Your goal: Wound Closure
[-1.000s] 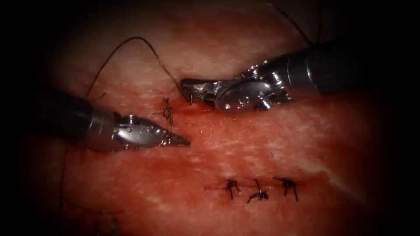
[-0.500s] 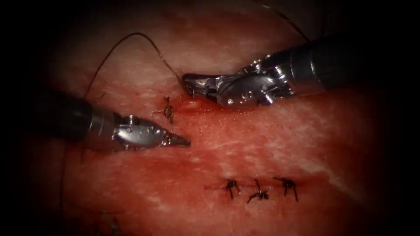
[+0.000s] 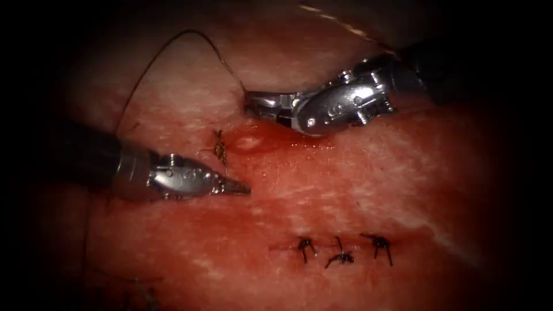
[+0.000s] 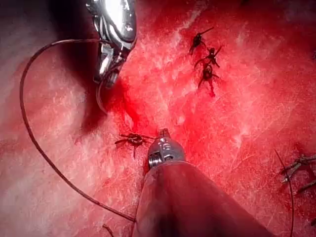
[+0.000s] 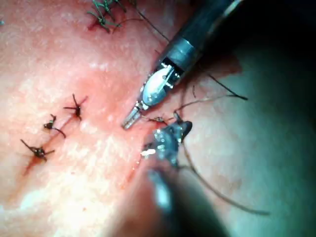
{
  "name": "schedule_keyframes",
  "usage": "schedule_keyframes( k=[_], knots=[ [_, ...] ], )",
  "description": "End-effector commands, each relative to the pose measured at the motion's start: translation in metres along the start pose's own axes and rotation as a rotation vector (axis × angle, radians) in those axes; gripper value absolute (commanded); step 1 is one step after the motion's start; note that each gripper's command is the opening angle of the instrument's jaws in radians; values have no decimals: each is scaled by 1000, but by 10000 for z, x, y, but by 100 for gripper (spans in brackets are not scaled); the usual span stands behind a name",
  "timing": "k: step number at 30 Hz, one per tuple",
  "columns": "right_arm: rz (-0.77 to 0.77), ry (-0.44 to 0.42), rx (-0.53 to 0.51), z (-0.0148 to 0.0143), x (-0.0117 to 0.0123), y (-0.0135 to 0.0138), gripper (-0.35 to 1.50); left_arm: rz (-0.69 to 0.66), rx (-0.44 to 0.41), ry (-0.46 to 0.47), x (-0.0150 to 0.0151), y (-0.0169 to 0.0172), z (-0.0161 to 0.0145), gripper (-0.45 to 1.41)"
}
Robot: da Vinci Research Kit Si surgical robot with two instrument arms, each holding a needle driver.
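The right tool [image 3: 249, 105] is closed on the needle [image 4: 100, 98] at its tip, just above the fresh knot [image 3: 220, 148]; the needle's curve hangs from the jaws toward the tissue [image 3: 357, 190] and its point cannot be made out, nor whether it is in the tissue. The thread [image 3: 173, 49] runs from these jaws in one long arc up and over to the left, its long axis slanting down toward the left tool [image 3: 241, 186], whose jaws look closed and hold the knot's tail, just right of the knot. Three finished stitches [image 3: 340, 249] lie in a row toward the tissue's lower edge, well apart from both tools.
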Motion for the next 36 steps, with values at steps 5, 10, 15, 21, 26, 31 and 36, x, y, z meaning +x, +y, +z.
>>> schedule_keyframes(
  k=[5, 10, 15, 21, 26, 31, 36],
  knots=[
    [165, -15, 5, 16, -19, 2, -35, -1, -3, -1, -6, 7, 7, -45],
    [177, -21, -2, 13, -22, 13, -35, -1, -3, -1, -6, 7, 6, -45],
    [233, -30, -9, 15, -28, 21, -35, -1, -3, -1, -6, 7, 6, -45],
    [90, -24, -29, 12, -28, 19, -35, 0, -4, -1, -7, 8, 5, -45],
    [9, 15, -38, 12, -18, 21, -35, 0, -4, -1, -7, 8, 5, -45],
    [2, 20, -35, 15, -17, 20, -35, -1, -4, -1, -7, 8, 5, -45],
    [-31, 25, -32, 14, -15, 22, -35, 0, -4, -1, -7, 8, 5, -45]
  ],
)
